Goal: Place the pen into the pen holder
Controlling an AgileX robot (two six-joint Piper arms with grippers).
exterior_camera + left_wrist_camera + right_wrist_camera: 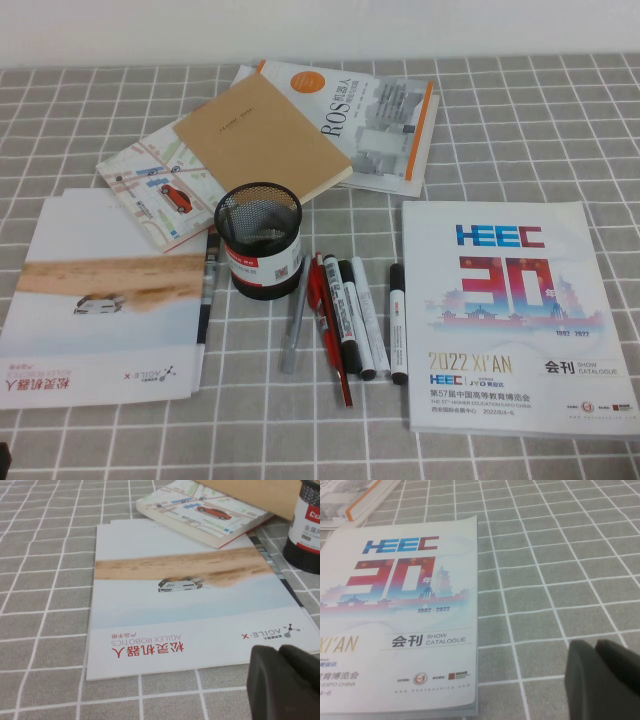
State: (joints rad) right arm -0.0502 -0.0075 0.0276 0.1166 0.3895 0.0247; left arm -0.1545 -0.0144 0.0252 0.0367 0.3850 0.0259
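Observation:
The black wire-mesh pen holder (260,240) stands upright mid-table, its red-and-white label facing me; its edge also shows in the left wrist view (306,530). In front of it lie three white markers with black caps, side by side. The pen (340,315) with small dark print lies between two of them. My left gripper (281,651) is shut and empty, raised in front of the AgileX brochure (185,595). My right gripper (595,647) is shut and empty over bare cloth right of the HEEC catalogue (400,605). Only a dark bit of each gripper shows in the high view.
A slim grey pen (296,325) lies left of the red pens, and a dark pen (208,290) by the brochure's edge. A brown notebook (262,135), a map book (150,180) and a ROS book (370,110) lie behind the holder on the checked cloth.

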